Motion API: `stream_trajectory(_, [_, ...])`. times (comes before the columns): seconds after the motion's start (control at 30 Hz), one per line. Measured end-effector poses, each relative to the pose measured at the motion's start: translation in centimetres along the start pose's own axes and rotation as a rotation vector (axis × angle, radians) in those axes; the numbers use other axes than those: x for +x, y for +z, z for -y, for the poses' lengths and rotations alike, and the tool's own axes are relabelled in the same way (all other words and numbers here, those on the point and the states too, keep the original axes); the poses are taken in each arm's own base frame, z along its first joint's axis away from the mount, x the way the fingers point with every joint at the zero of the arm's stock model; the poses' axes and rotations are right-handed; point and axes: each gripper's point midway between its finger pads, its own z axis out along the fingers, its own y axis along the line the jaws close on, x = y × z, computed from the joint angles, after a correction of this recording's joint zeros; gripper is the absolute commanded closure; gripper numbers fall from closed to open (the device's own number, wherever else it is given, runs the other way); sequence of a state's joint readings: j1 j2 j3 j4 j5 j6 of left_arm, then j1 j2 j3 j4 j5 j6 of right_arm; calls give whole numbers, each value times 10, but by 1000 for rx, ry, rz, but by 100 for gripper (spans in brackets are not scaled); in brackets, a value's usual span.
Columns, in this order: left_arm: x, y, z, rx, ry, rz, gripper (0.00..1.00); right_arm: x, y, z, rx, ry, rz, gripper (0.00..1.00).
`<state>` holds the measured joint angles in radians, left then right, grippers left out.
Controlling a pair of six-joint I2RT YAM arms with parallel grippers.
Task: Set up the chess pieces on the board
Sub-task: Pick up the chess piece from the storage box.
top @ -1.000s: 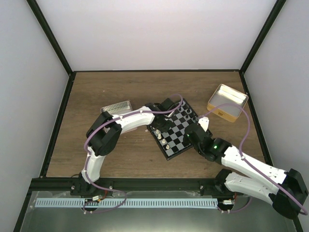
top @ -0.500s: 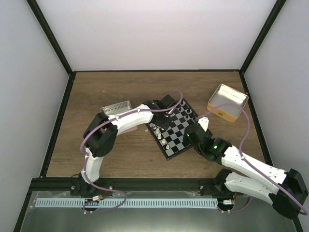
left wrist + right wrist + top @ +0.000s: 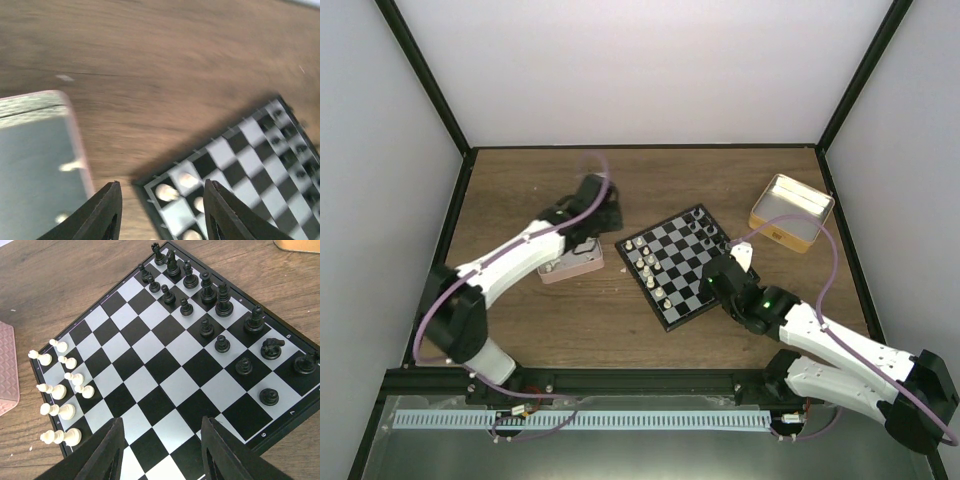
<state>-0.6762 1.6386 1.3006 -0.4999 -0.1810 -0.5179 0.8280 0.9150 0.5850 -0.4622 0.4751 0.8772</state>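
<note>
The board [image 3: 675, 265] lies skewed, right of the worktop's [image 3: 520, 190] middle; black chess pieces [image 3: 215, 295] fill two rows along its edge facing the far right corner; cream chess pieces [image 3: 60, 390] only partly line the opposite edge, so that side looks unfinished. The left hand [image 3: 162, 185], spread and empty, hangs between the pink tin [image 3: 35, 150] and the board's corner, probably to fetch more; pale specks inside the tin are too blurred to name. The right hand [image 3: 161, 420], spread and empty, hovers over the board's near edge, blocking nothing; a yellow tin [image 3: 791, 212] sits by the far right corner.
</note>
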Motion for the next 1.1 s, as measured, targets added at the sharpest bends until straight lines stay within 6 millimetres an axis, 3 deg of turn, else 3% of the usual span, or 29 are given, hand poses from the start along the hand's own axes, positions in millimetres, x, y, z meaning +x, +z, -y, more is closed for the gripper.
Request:
stream_trajectory(0.13, [-10,-12,-72,-65,-282,108,52,0,0,-1,-2,1,0,56])
stream_trajectory(0.27, [-7,-14,-105,-59,-474,148,52,0,0,-1,-5,2,1,56])
stream_trajectory(0.67, [28,42,-130,21,-698,-24,70,-2,1,-4,-14,7,8,56])
stream_trajectory(1.1, [69,78,-134,28,-762,-128,71,-3,1,-5,-21,2,10,55])
